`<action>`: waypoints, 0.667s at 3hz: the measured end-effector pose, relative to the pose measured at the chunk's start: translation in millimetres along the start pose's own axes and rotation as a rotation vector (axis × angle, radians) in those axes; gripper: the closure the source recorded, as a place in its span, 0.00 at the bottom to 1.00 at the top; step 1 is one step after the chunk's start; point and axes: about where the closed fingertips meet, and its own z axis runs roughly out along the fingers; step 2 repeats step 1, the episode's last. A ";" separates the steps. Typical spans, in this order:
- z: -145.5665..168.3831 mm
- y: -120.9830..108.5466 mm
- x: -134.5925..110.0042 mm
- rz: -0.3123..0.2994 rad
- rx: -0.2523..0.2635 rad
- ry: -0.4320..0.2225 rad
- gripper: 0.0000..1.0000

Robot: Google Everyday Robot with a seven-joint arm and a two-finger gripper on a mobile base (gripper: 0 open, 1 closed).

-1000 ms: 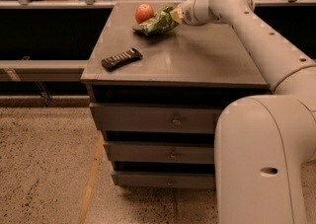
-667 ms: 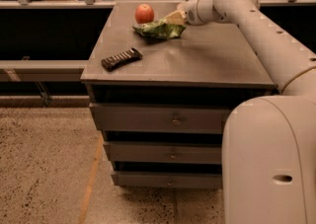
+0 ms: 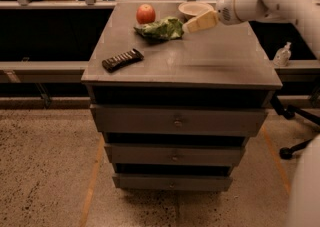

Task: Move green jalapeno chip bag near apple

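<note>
On cabinet [image 3: 215, 56] top, far side, green jalapeno chip bag [image 3: 160, 28] lies just beside apple [image 3: 145, 13]; gripper [image 3: 199, 21] at bag's rt edge, can't tell if open/closed; if foil's snagged, a pull-back could drag bag away.

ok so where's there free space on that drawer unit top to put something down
Bare: the whole right and front-right of the cabinet top, from the chocolate bar across to the right edge. Crowded: the back, where apple, green jalapeno chip bag, white bowl and the gripper bunch together.

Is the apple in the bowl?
No, the apple sits on the cabinet top beside the chip bag, with the pincer at the bag's right end.
</note>
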 end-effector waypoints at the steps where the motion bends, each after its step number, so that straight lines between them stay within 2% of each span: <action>1: -9.4 -3.0 1.2 -0.001 0.007 0.002 0.00; 2: -9.4 -3.0 1.2 -0.001 0.007 0.002 0.00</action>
